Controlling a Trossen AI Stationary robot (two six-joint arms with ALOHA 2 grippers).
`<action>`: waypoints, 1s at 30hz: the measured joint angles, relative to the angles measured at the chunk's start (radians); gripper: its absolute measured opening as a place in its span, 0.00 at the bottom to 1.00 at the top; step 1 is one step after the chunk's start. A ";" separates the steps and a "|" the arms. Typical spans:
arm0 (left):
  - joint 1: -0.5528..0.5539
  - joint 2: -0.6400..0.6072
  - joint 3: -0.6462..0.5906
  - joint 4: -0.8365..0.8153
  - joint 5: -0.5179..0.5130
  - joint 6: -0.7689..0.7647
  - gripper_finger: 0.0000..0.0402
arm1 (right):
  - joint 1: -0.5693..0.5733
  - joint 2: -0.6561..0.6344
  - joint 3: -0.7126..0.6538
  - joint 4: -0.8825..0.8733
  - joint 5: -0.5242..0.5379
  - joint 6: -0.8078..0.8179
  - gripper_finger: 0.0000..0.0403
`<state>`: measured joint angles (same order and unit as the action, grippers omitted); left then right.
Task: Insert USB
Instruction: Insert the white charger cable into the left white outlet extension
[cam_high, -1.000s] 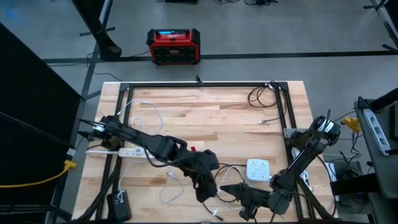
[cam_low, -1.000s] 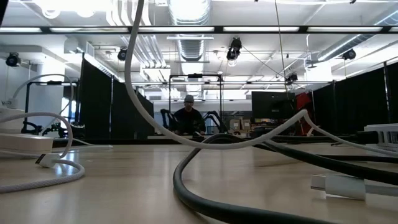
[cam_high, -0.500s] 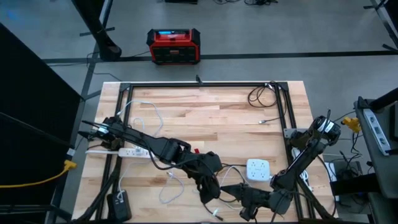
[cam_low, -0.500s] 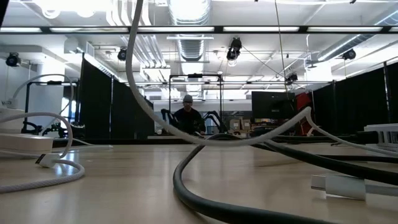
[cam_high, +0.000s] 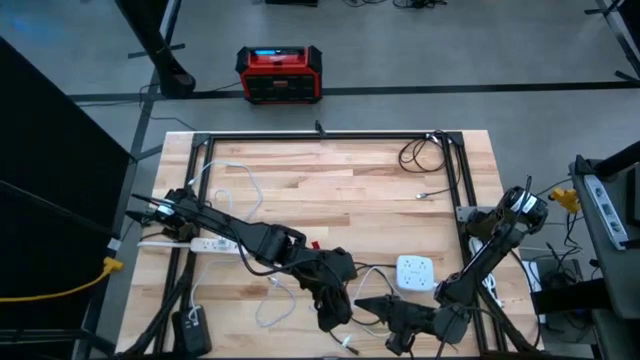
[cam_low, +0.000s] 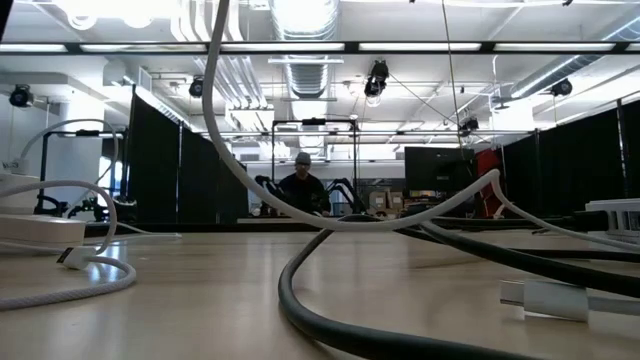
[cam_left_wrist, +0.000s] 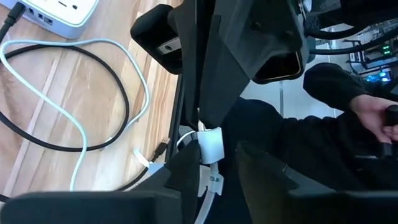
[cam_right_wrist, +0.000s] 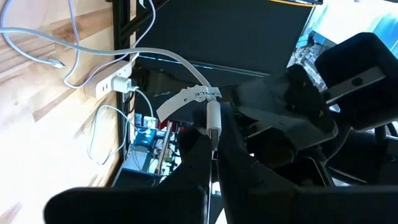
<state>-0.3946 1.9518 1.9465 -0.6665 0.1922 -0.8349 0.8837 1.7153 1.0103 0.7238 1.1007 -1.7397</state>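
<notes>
In the high view my two grippers meet near the table's near edge. My left gripper (cam_high: 333, 306) (cam_left_wrist: 217, 154) is closing on a small white connector block (cam_left_wrist: 210, 144) with a white cable and tag. My right gripper (cam_high: 374, 306) (cam_right_wrist: 215, 140) is shut on a white USB plug (cam_right_wrist: 213, 117), whose white tagged cable (cam_right_wrist: 186, 96) arcs away behind it. In the left wrist view the right gripper's dark fingers taper down to just above the block. A white charger hub (cam_high: 415, 272) (cam_left_wrist: 56, 12) lies flat on the table beside them. My left gripper has the white connector block (cam_left_wrist: 211, 149) between its two fingers. The block sits lifted off the table. Its cable and tag (cam_left_wrist: 214, 183) run back between the fingers. My right gripper pinches the USB plug's metal end between its two fingers, which lie along the plug. The plug is lifted clear. Its cable runs slack from the plug's outer end, away from the fingers.
A white power strip (cam_high: 205, 243) (cam_right_wrist: 115, 84) lies near the left edge. Loose white and dark cables (cam_high: 275, 295) (cam_low: 300, 290) cross the near half of the table, with a coil (cam_high: 418, 152) at the far right. A black frame rail (cam_high: 320, 136) bounds the table. A person's sleeve and hand (cam_left_wrist: 373, 118) show beyond the near edge.
My left arm has crept a little toward the table's right and near edge, closer to my right gripper. The cable hanging in the low view has risen slightly.
</notes>
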 joint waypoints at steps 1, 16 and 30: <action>0.000 0.000 0.000 -0.001 -0.001 0.004 0.17 | 0.000 0.000 0.000 0.000 0.000 0.000 0.00; -0.002 0.000 0.001 -0.003 -0.071 0.007 0.06 | 0.000 0.000 0.000 -0.002 0.006 0.012 0.00; -0.027 0.000 0.002 0.018 -0.112 0.020 0.00 | 0.000 0.002 0.000 0.003 -0.009 0.014 0.00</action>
<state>-0.4215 1.9518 1.9480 -0.6488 0.0803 -0.8150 0.8841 1.7168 1.0103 0.7273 1.0920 -1.7259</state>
